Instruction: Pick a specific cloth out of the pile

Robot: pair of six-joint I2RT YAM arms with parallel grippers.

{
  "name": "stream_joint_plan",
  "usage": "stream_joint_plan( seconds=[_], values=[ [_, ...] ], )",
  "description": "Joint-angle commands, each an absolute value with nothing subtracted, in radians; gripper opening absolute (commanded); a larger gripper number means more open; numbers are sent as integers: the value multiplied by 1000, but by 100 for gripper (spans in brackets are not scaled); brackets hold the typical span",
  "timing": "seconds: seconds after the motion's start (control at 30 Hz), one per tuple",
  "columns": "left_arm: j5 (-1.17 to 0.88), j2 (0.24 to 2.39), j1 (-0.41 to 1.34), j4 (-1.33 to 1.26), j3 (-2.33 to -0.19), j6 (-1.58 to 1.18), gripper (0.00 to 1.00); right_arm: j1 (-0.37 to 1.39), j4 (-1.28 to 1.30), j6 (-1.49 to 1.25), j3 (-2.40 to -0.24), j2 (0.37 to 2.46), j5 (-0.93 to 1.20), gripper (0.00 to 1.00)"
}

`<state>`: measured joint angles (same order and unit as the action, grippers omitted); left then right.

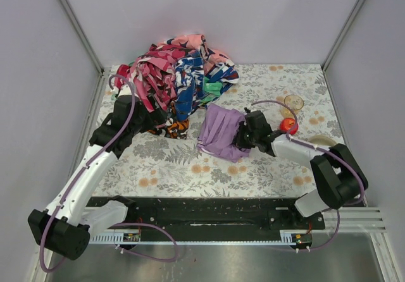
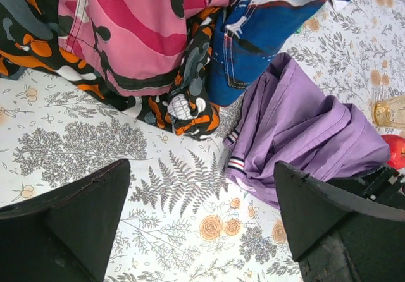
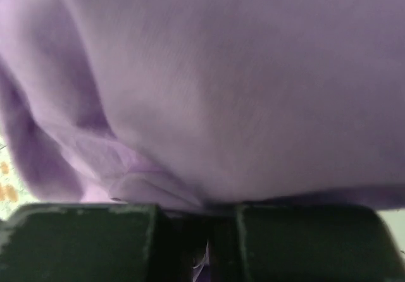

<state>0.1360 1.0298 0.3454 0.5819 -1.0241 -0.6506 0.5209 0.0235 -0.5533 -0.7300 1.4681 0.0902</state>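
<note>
The lilac cloth (image 1: 218, 132) lies bunched on the floral table, just in front and right of the pile (image 1: 174, 79) of patterned garments. My right gripper (image 1: 245, 134) is shut on the cloth at its right edge; in the right wrist view the lilac fabric (image 3: 221, 86) fills the frame and is pinched between the closed fingers. My left gripper (image 1: 140, 112) is open and empty at the pile's front left edge. In the left wrist view the cloth (image 2: 304, 133) lies to the right of the gap between my fingers, with the pile (image 2: 158, 35) beyond.
A red ball (image 1: 289, 126) sits beside the right wrist, a clear glass cup (image 1: 293, 102) behind it and a tape roll (image 1: 319, 141) to the right. Grey walls close in the table on three sides. The table (image 1: 183, 174) has a floral cover.
</note>
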Motion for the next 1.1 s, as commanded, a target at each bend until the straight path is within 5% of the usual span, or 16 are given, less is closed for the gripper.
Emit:
stream_joint_plan(
  seconds=[0.0, 0.17, 0.23, 0.27, 0.5, 0.73, 1.07],
  values=[
    [115, 1020, 347, 571, -1019, -666, 99, 526, 123, -531, -840, 1526, -28, 21],
    [166, 983, 347, 636, -1032, -652, 99, 526, 334, -482, -974, 1433, -120, 66],
    [181, 956, 347, 649, -1034, -641, 99, 526, 415, -474, -1029, 1350, -149, 97],
    [190, 948, 347, 658, -1035, -637, 99, 526, 452, -472, -1044, 1306, -169, 100],
    [258, 876, 347, 698, -1052, -638, 99, 526, 479, -384, -1058, 994, -486, 99],
    [302, 827, 347, 733, -1063, -632, 99, 523, 492, -298, -1069, 899, -837, 99],
    [327, 807, 347, 742, -1057, -649, 99, 523, 428, -245, -996, 822, -824, 99]
  ],
)
